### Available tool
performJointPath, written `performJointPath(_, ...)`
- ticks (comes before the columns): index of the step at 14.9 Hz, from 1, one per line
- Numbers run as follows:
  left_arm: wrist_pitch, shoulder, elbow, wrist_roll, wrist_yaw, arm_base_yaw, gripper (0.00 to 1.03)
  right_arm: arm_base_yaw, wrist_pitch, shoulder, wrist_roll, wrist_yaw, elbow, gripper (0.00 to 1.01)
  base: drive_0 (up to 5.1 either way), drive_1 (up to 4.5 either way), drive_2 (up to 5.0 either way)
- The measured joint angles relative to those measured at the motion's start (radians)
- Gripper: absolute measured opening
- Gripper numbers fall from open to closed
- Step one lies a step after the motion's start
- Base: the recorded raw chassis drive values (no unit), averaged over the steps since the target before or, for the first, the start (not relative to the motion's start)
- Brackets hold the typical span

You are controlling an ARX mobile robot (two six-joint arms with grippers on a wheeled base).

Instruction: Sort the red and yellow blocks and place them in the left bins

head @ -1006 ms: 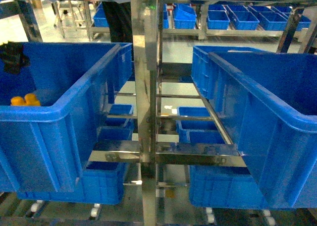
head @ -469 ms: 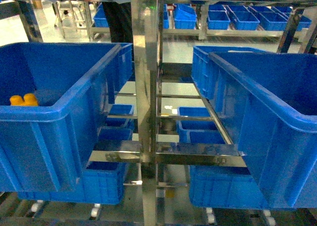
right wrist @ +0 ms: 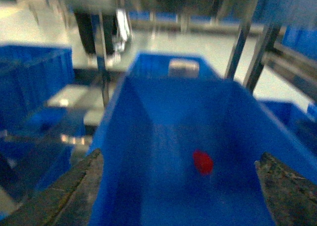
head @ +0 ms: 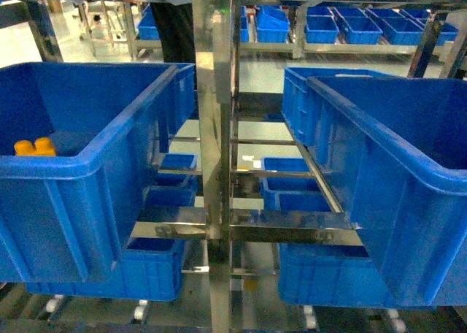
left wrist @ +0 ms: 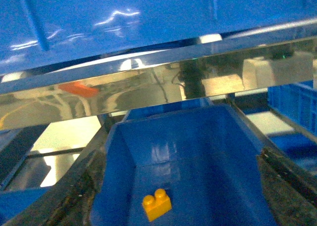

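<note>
Blue crates fill most of what I see. Left gripper [left wrist: 178, 198]: both fingers [left wrist: 59, 196] sit at the frame's bottom corners, spread wide, nothing between them and touching nothing. Below the gap is a blue bin [left wrist: 237, 132] with the yellow block [left wrist: 157, 204] lying on its floor, studs up, slightly skewed, clear of the walls.

Right gripper [right wrist: 178, 191]: jaws likewise spread wide and holding nothing, fingers [right wrist: 64, 196] at the lower corners. That view is motion-blurred. Under it a second bin [right wrist: 119, 137] with the red block [right wrist: 202, 162] on its floor, right of centre; shape too blurred to read.

Head view: neither gripper visible. Near-left crate [head: 87, 169] shows the yellow block [head: 35, 147] on its floor, just above the near rim at far left. Near-right crate [head: 408, 165] interior is only partly visible past its rim, so I can't tell from here whether the red one sits there.

Crates rest on a steel rack [head: 217, 128]: central upright post, cross rails, rollers at the bottom edge. More blue crates on lower levels and behind. In the left wrist view a polished steel rail [left wrist: 158, 82] crosses above the bin, with the underside of another crate over it. Background: pale floor, further racks of blue bins.
</note>
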Motion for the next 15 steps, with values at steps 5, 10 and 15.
performJointPath(5, 0.174, -0.288, -0.472, -0.213, -0.124, -0.126, 0.01, 0.000, 0.365, -0.235, 0.027, 0.007, -0.393, 0.04, 0.0, 0.00, 0.0)
performJointPath(10, 0.176, -0.365, -0.549, -0.216, -0.173, -0.180, 0.02, 0.000, 0.341, -0.310, 0.031, 0.008, -0.452, 0.02, 0.0, 0.00, 0.0)
performJointPath(15, 0.163, -0.426, -0.595, -0.216, -0.214, -0.233, 0.02, 0.000, 0.316, -0.367, 0.031, 0.007, -0.480, 0.02, 0.0, 0.00, 0.0)
